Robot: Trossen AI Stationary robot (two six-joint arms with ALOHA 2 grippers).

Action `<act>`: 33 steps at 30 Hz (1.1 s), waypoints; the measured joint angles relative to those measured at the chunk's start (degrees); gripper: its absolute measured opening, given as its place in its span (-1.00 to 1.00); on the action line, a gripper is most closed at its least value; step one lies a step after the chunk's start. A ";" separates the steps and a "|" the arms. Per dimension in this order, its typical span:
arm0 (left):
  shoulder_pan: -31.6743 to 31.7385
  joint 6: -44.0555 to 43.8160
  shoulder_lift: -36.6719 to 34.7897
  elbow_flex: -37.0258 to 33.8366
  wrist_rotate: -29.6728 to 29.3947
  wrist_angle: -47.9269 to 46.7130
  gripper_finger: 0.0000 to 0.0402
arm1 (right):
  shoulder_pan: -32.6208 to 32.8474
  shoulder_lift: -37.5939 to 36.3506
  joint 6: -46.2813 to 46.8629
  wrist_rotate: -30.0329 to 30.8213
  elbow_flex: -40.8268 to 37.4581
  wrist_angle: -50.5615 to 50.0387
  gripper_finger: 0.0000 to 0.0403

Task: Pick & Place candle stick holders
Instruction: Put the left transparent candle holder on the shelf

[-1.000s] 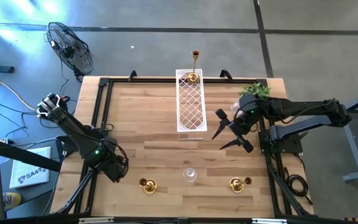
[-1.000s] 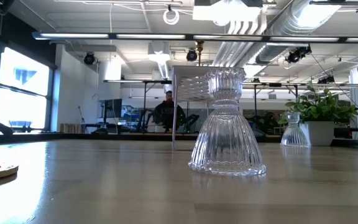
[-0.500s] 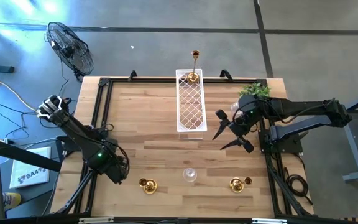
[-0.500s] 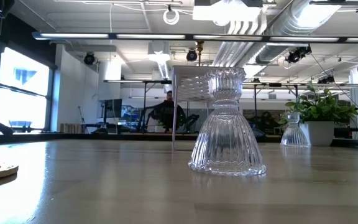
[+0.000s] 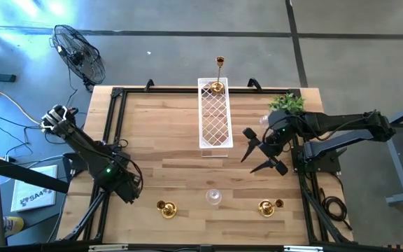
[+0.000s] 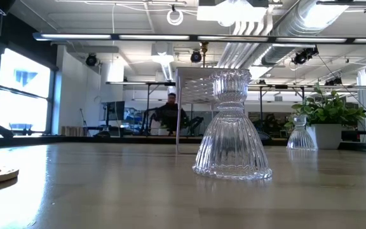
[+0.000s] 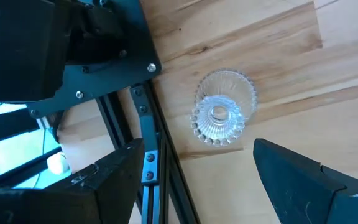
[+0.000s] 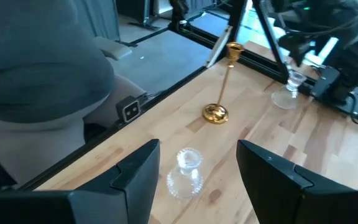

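A tall gold holder (image 5: 219, 73) stands at the far end of the white lattice tray (image 5: 214, 122). Two more gold holders (image 5: 165, 208) (image 5: 266, 207) and a clear glass one (image 5: 213, 197) stand near the table's near edge. The left wrist view shows another glass holder (image 7: 222, 115) standing by the left frame rail, with my open left gripper (image 7: 199, 155) (image 5: 130, 190) above it and touching nothing. A third glass holder (image 6: 300, 133) stands by the plant. My right gripper (image 5: 249, 150) is open and empty, right of the tray; its wrist view looks at the middle glass holder (image 8: 185, 171) and a slim-stemmed gold holder (image 8: 219, 106).
A small green plant (image 5: 287, 103) stands at the far right corner. Black frame rails (image 5: 114, 126) run along the table's edges. A fan (image 5: 79, 52) stands on the floor beyond the far left corner. A person (image 6: 170, 113) sits in the room behind.
My right gripper has gone a little toward the table's near edge, still open. The holders have stayed where they were.
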 joint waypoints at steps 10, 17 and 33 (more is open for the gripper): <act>-0.46 -3.42 -5.78 -7.72 3.87 9.42 0.47 | 4.31 0.00 -0.32 6.87 0.00 -0.12 0.04; -0.38 -3.61 -7.30 -11.87 3.74 15.21 0.47 | 6.22 0.00 -0.32 9.29 0.00 -0.49 0.04; -0.35 -3.01 -7.09 -12.28 1.33 15.70 0.47 | 6.44 0.00 -1.36 9.49 0.00 -0.34 0.05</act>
